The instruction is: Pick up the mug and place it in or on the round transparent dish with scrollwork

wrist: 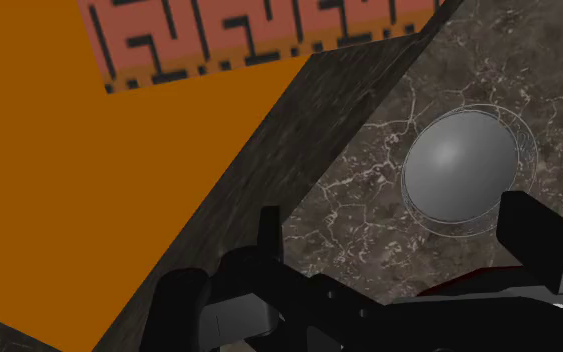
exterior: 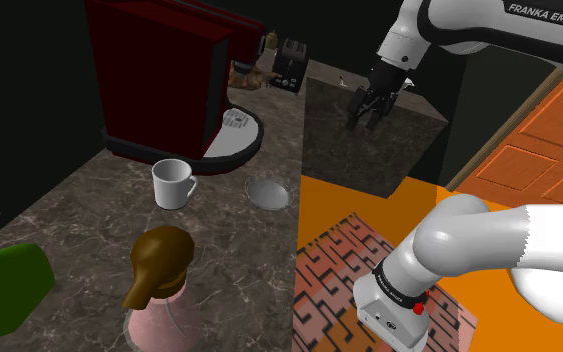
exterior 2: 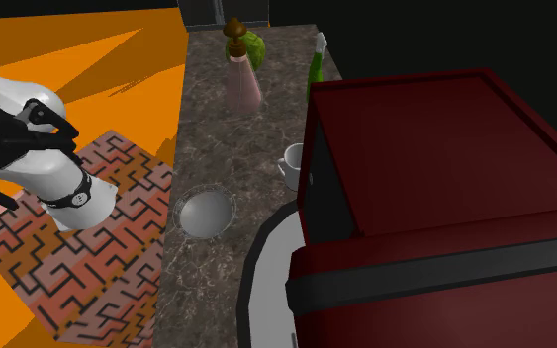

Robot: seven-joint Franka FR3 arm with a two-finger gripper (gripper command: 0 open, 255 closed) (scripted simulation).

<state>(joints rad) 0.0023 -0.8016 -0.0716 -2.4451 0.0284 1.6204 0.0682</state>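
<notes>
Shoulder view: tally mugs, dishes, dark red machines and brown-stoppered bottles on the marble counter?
White handled mug: 1
Round transparent dish: 1
Dark red machine: 1
Pink bottle with brown stopper: 1
Total: 4

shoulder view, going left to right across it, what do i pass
green bottle → white mug → round clear dish → claw. Left out: the pink flask and red machine, which overlap the mug.

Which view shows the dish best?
The second exterior view: the dish lies whole, seen from above, nothing in front. The wrist view has it close, a finger covering part of the rim; the shoulder view shows it obliquely beside the mug.
</notes>
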